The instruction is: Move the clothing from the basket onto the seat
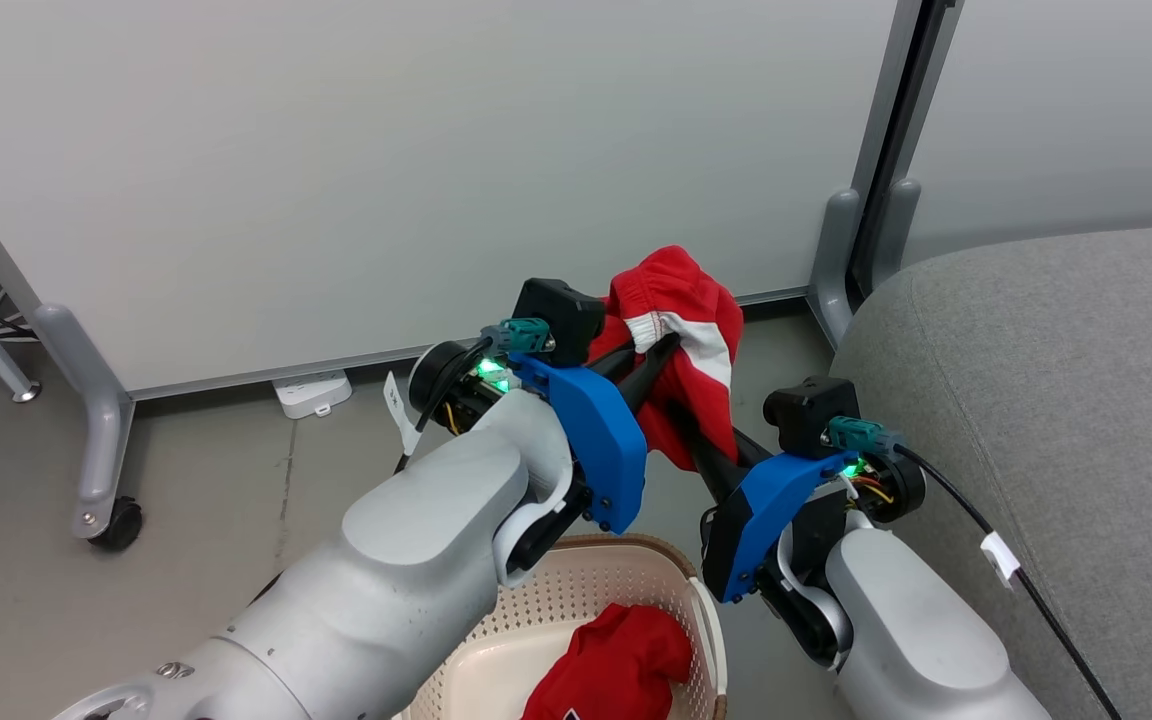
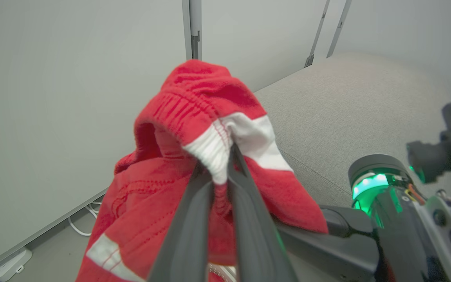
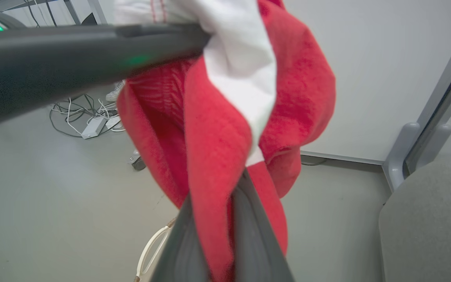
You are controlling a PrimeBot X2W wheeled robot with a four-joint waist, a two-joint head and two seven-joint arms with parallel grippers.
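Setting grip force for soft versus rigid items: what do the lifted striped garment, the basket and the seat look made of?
Striped garment: likely soft fleecy knit, matte, with a fuzzy nap and gathered, mostly red waistband. Basket: moulded plastic, smooth cream walls punched with holes, brown woven-look rim. Seat: woven upholstery fabric, matte grey with fine weave, probably padded.

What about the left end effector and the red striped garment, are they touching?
Touching. The left wrist view shows the left end effector pinching the white part of the waistband of the red striped garment.

Pale partition panels on grey feet stand over smooth grey floor.
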